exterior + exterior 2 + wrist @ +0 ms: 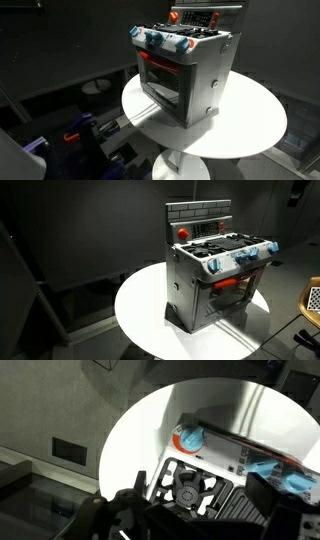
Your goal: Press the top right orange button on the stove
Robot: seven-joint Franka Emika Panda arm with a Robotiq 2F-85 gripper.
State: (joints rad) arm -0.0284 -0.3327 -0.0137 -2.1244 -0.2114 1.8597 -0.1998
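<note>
The stove [190, 85] is a silver-grey toy oven with a red-handled glass door and blue knobs. It stands on a round white table [255, 130] and shows in both exterior views [215, 280]. Its raised back panel [200, 16] [200, 225] carries orange-red buttons; a round red one [183, 232] sits at one end. In the wrist view my gripper [199, 480] hangs open and empty above the stove top, its dark fingers on either side of a black burner [186, 485]. A blue knob [190, 436] lies just beyond. The back panel is out of the wrist view. The gripper does not clearly show in the exterior views.
The table [140, 310] stands on a white foot [180, 165] over a dark floor. Blue and purple clutter [75, 135] lies on the floor beside it. A yellowish object [312, 300] sits at the frame edge. Dark walls surround the scene.
</note>
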